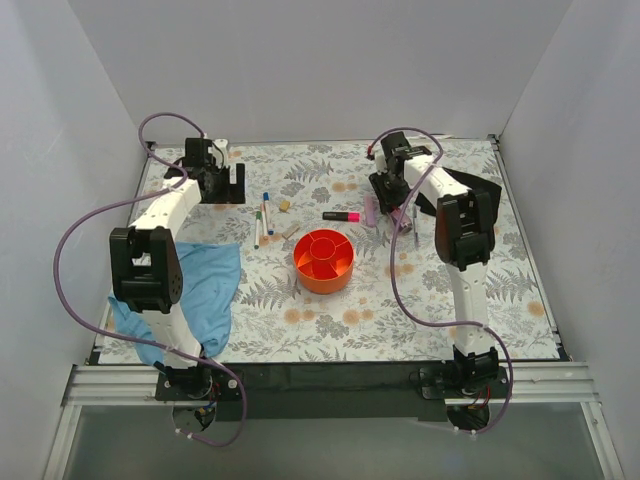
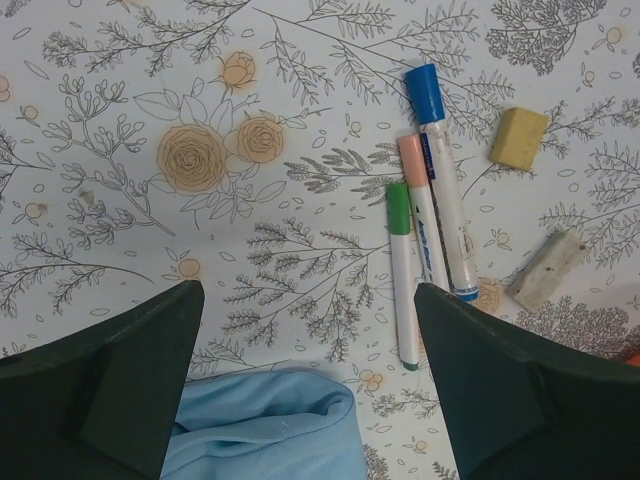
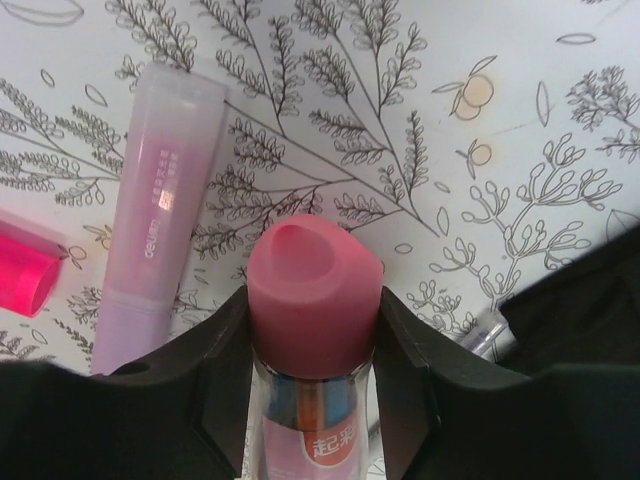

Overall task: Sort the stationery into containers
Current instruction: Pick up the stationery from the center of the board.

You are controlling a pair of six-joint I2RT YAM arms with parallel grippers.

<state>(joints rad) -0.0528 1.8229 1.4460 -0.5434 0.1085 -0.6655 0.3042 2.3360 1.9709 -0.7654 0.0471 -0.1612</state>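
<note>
The floral table [image 1: 450,300] carries a rumpled blue cloth [image 1: 205,285] at its near left, partly under the left arm. The orange organizer [image 1: 322,282] sits mid-table between the two arms, upright, well apart from both grippers. The left gripper [image 2: 308,290] hovers over the far left of the table with its fingers spread wide and nothing between them; an edge of the cloth shows below it. Just to its right lie three pens side by side, nearly parallel: a blue-capped pen [image 2: 440,180], a peach-capped pen [image 2: 420,215] and a green-capped pen [image 2: 403,270]. The highlighter [image 1: 341,216] lies flat just beyond the organizer. Right of it a pale pink tube [image 3: 155,190] lies on the table. Beside that tube the right gripper [image 3: 312,300] is down at the table, its fingers pressed against both sides of a pink-capped stick [image 3: 313,270]. A tan block [image 2: 519,137] and a paler block [image 2: 546,270] lie right of the pens, apart from each other.
</note>
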